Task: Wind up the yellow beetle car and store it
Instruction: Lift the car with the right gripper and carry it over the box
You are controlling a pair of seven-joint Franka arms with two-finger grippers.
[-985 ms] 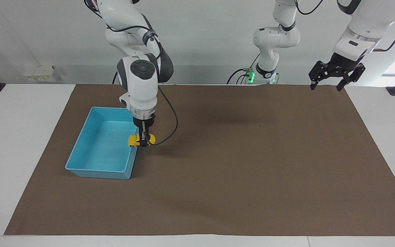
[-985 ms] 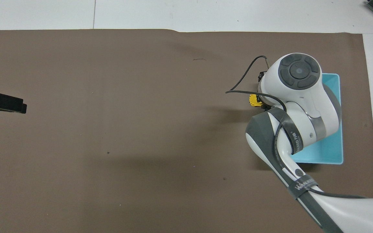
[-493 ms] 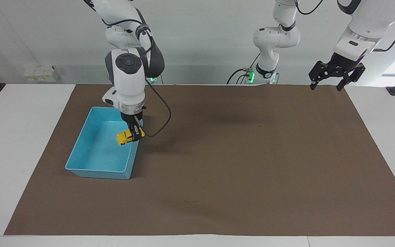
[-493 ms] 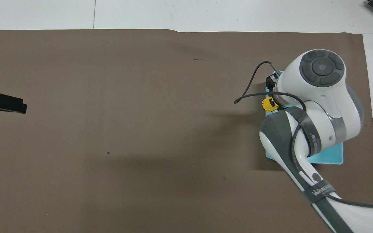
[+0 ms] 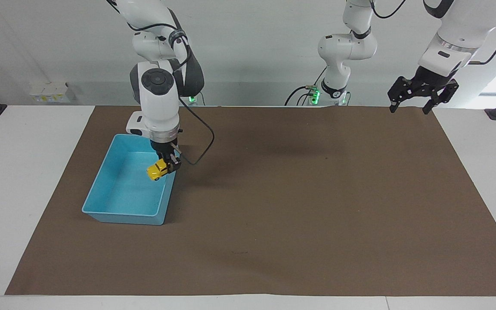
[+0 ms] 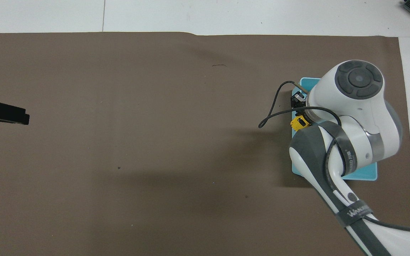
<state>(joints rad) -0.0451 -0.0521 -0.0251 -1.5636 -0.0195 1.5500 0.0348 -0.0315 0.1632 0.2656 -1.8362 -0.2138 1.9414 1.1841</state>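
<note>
Over the light blue tray (image 5: 101, 202), the right gripper (image 5: 171, 165) has its fingers clamped on the yellow beetle car (image 5: 156, 170), nose tilted down, arm strap reads maybe "WANUE" (image 6: 353, 213), left gripper (image 5: 411, 103) waits, fingers apart.

Both arms (image 5: 158, 103) are glossy white with grey joint bands and round grey caps. Black cables (image 5: 200, 142) loop alongside. The grippers are black; green lights (image 5: 314, 95) glow at one base.
</note>
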